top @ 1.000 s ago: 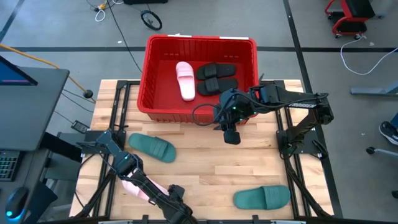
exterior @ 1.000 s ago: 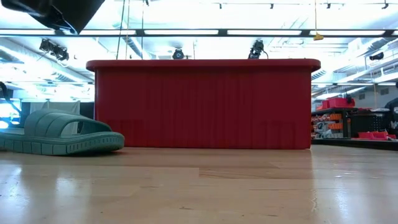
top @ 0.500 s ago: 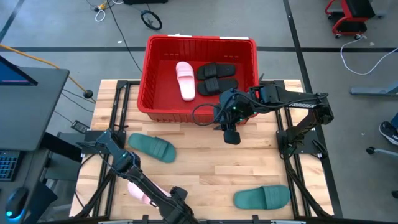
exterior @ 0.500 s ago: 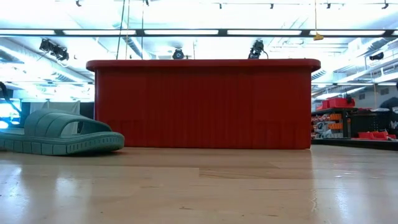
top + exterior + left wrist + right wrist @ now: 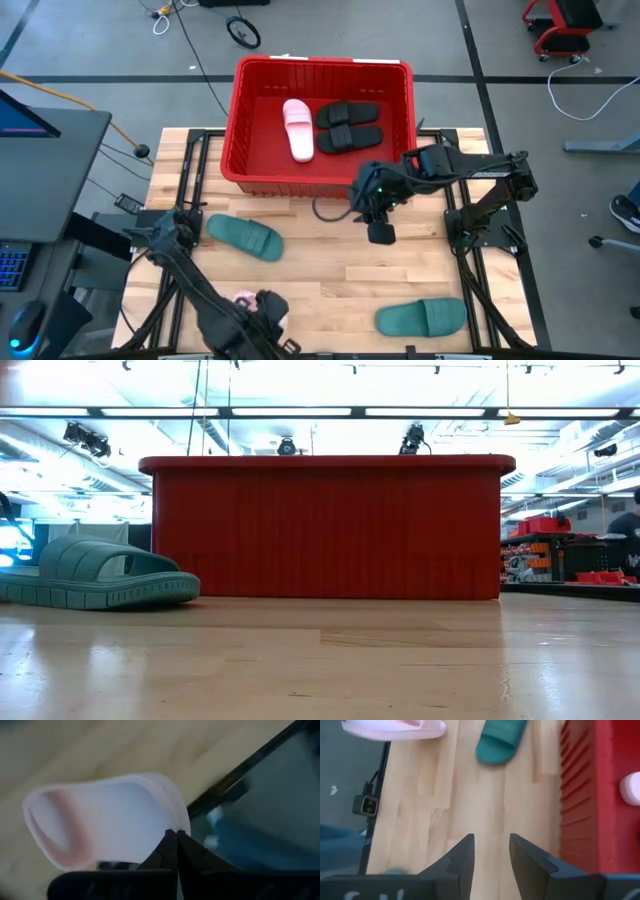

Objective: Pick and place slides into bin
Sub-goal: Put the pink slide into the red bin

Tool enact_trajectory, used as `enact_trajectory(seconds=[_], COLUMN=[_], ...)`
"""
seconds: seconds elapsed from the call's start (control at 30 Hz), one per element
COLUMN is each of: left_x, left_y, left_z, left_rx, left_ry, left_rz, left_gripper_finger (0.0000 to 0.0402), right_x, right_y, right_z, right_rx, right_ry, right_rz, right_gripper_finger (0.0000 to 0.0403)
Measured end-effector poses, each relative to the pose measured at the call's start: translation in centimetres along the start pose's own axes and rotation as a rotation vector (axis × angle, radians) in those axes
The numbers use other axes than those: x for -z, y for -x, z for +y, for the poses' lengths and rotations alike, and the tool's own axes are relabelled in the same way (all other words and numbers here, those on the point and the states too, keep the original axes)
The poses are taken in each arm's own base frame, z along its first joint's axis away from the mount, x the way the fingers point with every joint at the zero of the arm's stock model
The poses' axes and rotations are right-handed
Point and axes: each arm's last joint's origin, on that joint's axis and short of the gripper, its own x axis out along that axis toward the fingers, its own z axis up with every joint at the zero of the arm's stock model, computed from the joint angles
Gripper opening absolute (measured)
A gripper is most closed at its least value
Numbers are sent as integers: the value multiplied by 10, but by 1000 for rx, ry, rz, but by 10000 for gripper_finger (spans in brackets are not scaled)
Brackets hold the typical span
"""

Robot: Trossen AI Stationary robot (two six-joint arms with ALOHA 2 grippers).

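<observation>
I read the table as a pale wood-plank top on a grey concrete floor, with cables trailing over that floor beyond the red bin. The bin sits at the table's far edge. Inside it lie one pale pink slide and, just beside it, two black slides side by side.

On the table in front of the bin, one dark green slide lies off the bin's left front corner; a second dark green slide lies well apart from the bin, at the near right.

My left gripper is at the table's near edge, well away from the bin; its fingers are pinched together on the rim of the second pale pink slide.

My right gripper hovers just in front of the bin's right front corner, its fingers parted with bare wood between them.

The low view shows a workshop behind the bin, under strip ceiling lights.
</observation>
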Motion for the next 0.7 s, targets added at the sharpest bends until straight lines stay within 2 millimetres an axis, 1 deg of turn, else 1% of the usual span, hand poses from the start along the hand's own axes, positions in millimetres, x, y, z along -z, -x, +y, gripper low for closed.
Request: enact_trajectory(seconds=[0.17,0.33,0.5,0.6,0.67,0.7], left_x=[-26,-62,-97,-116,-125,-129], left_y=[35,66,94,112,119,118], left_z=[8,19,32,45,51,52], left_rx=[95,123,141,142,141,139], left_ry=[-90,-213,-299,-312,-307,-316], left_rz=[-225,-416,-511,-553,-563,-550], left_gripper_finger=[1,0,0,0,0,0], right_x=[5,9,13,15,16,16], right_y=[-1,0,0,1,1,1], right_z=[20,41,57,63,66,68], right_rx=[-34,-74,-104,-115,-120,-122], right_ry=[49,108,144,135,122,114], right_rz=[26,33,40,43,46,47], right_gripper_finger=[128,128,128,128,128,128])
